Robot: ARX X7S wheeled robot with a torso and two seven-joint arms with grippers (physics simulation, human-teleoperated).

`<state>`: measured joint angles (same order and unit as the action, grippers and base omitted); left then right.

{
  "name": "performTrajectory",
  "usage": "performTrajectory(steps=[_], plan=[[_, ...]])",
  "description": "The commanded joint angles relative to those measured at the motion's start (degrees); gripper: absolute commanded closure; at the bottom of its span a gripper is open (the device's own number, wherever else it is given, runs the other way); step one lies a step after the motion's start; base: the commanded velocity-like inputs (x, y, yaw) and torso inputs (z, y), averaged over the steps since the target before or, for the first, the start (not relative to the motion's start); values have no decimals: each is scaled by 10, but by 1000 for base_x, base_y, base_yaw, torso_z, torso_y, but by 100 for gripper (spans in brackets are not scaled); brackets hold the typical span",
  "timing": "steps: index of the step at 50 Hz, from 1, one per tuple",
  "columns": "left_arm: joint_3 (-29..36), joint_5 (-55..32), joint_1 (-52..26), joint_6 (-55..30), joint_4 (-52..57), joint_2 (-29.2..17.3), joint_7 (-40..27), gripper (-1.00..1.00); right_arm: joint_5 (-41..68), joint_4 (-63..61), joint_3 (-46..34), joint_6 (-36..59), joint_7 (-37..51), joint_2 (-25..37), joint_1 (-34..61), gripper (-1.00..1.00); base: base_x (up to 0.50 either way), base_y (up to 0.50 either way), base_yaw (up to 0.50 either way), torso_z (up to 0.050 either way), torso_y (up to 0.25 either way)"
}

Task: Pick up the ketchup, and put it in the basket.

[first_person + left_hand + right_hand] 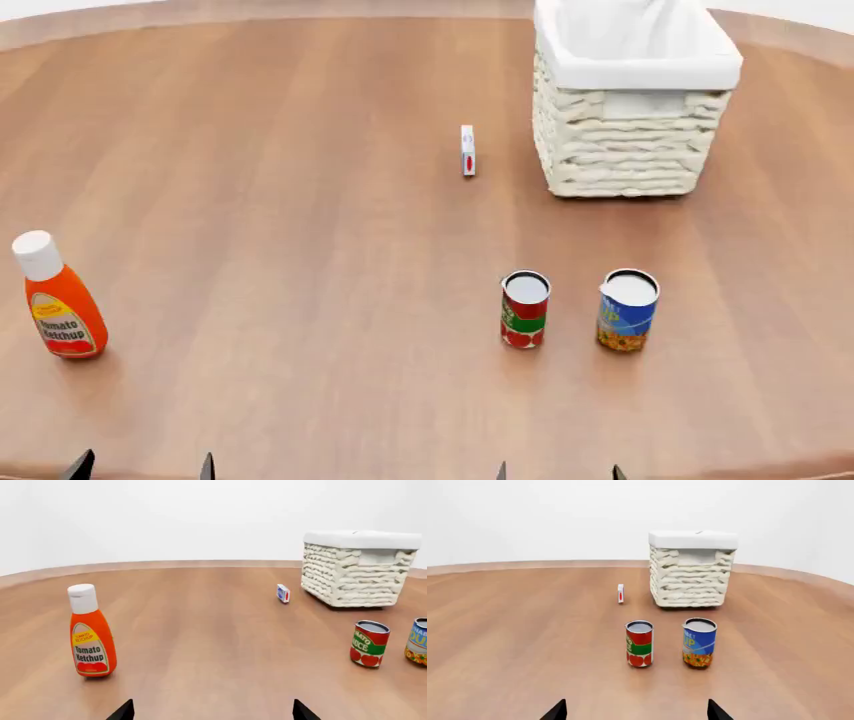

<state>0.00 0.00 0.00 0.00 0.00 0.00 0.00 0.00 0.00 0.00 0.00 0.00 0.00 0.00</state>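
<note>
The ketchup [60, 305] is an orange-red bottle with a white cap, upright at the table's near left; it also shows in the left wrist view [91, 632]. The basket [627, 95], cream wicker with a white liner, stands at the far right; it also shows in the left wrist view [353, 567] and the right wrist view [692, 570]. My left gripper [143, 467] is open and empty at the near edge, just right of the ketchup and short of it. My right gripper [558, 472] is open and empty at the near edge, in front of the cans.
A red-and-green can [525, 310] and a blue can [627, 310] stand side by side in front of the basket. A small white box with a red spot [467, 150] stands left of the basket. The round wooden table [294, 200] spreads between them.
</note>
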Motion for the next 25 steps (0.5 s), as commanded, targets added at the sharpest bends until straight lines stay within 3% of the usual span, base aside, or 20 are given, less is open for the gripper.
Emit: performTrajectory(steps=[1,16,25], plan=[[4,-17,1,4,6,-9,-9,-100,7,-5,-16,-6,13,7,-4,-100,0,0,0,0,0],[35,-15,-3,16,-6,-35,-43,-100,23,-16,-47,2,48,31,-7,-100,0,0,0,0,0],[30,-64,-3,8,10,-43,-29,-100,12,-24,-64,-5,63,41,-11,-100,0,0,0,0,0]])
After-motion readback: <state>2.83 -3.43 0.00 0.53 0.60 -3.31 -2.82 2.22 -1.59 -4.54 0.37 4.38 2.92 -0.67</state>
